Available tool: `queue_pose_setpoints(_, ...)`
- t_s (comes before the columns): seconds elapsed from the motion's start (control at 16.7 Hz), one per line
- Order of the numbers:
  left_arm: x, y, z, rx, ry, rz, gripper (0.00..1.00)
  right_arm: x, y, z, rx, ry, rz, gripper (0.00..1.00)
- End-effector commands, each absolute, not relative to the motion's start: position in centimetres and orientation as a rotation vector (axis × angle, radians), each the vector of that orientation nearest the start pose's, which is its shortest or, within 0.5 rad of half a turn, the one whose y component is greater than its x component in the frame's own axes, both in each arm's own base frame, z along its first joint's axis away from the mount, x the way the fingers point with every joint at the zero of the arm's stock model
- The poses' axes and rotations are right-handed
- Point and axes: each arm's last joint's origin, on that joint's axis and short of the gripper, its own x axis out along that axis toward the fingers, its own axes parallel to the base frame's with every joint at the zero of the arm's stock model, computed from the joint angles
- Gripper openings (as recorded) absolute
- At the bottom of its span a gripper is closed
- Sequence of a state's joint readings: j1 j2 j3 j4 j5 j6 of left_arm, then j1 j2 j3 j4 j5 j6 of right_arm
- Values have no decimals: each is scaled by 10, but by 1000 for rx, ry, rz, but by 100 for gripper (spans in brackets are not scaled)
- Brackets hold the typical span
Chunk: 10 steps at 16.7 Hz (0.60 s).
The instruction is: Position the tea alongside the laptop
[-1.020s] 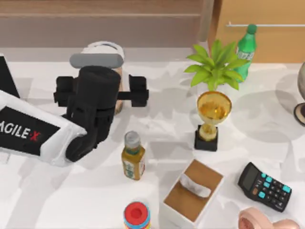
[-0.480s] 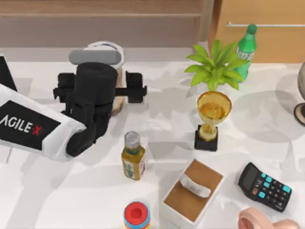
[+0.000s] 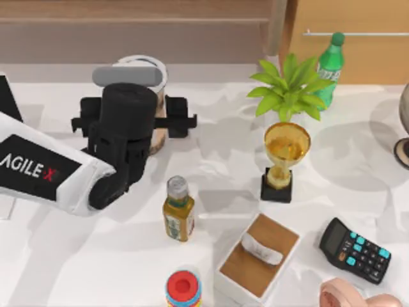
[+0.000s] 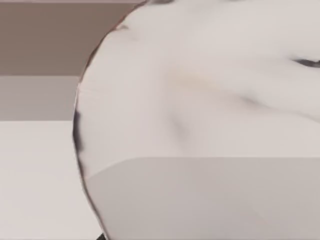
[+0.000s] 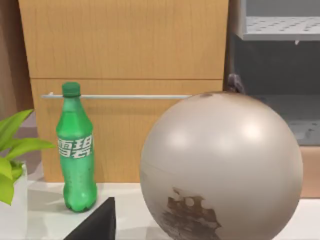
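In the upper left of the top view, the left gripper [image 3: 131, 121] hides most of the tea [image 3: 148, 64]; whether it grips cannot be told.

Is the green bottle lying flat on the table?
No, the green bottle stands upright behind the plant, its cap pointing up.

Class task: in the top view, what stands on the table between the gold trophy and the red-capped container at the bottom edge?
In the top view, the small amber bottle stands roughly between the trophy and the red-capped container; the tissue box sits just right of that line.
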<state>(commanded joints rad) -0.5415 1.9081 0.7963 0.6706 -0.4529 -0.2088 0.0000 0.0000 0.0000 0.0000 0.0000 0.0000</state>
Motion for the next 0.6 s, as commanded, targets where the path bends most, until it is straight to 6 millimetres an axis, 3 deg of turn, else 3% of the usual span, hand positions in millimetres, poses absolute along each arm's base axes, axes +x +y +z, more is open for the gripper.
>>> queue_pose_setpoints(0.12, 318, -173, 114, -6, 398, -28, 2, 106, -1, 160, 0, 0, 0, 100)
queue_pose_setpoints(0.18, 318, -173, 114, -6, 398, -28, 0, 106, -1, 160, 0, 0, 0, 100)
queue_pose_setpoints(0.6, 318, -173, 114, -6, 398, -28, 0, 106, -1, 160, 0, 0, 0, 100)
